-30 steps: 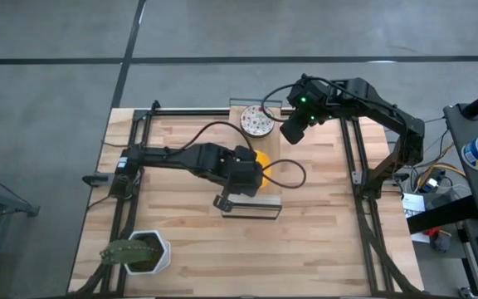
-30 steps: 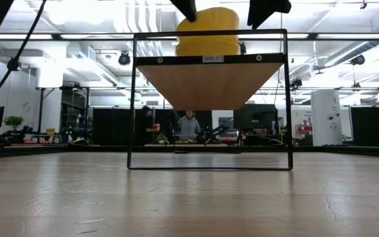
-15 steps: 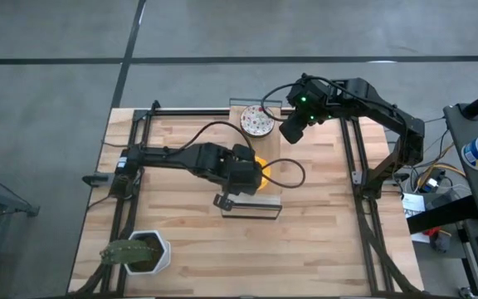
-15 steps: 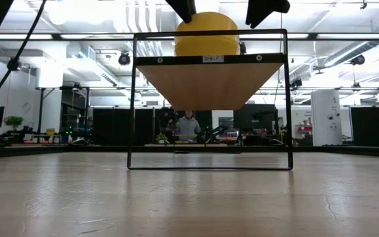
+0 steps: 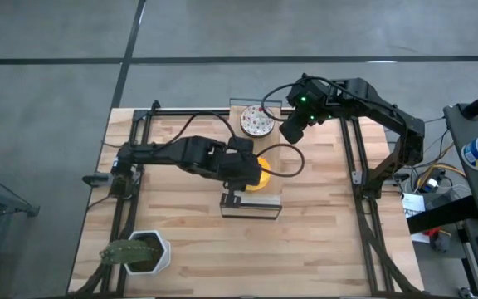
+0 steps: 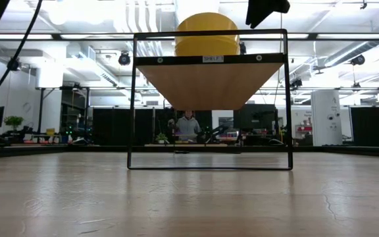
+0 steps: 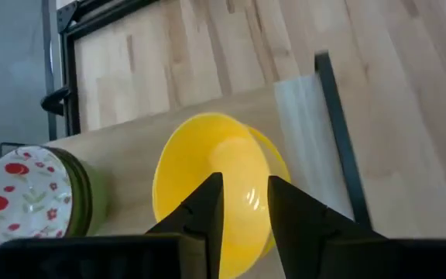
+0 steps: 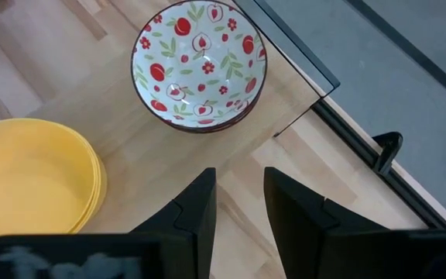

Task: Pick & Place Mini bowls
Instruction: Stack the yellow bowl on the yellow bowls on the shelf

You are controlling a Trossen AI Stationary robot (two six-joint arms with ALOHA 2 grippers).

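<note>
A stack of yellow mini bowls [image 5: 259, 175] [image 7: 211, 186] sits on the wooden top of a black-framed shelf [image 6: 209, 82]. In the low view the yellow stack [image 6: 207, 34] has a rounded top. A white bowl with a red-green pattern [image 5: 256, 122] [image 8: 198, 66] rests on the same top, nearer the far edge. My left gripper [image 7: 245, 203] hovers just above the yellow stack, open by a narrow gap. My right gripper [image 8: 239, 194] [image 5: 291, 130] hangs to the right of the patterned bowl, open and empty.
The shelf [image 5: 251, 208] stands mid-table on thin black posts. A white hexagonal plant pot [image 5: 143, 252] sits at the near left corner. Black rails run along the table's left, right and far sides. People stand in the room beyond the table.
My left gripper has risen off the yellow stack; its finger has gone out of the low view's top edge. The top yellow bowl, tilted a second ago, now sits level with a rounded top. My right arm has kept still.
</note>
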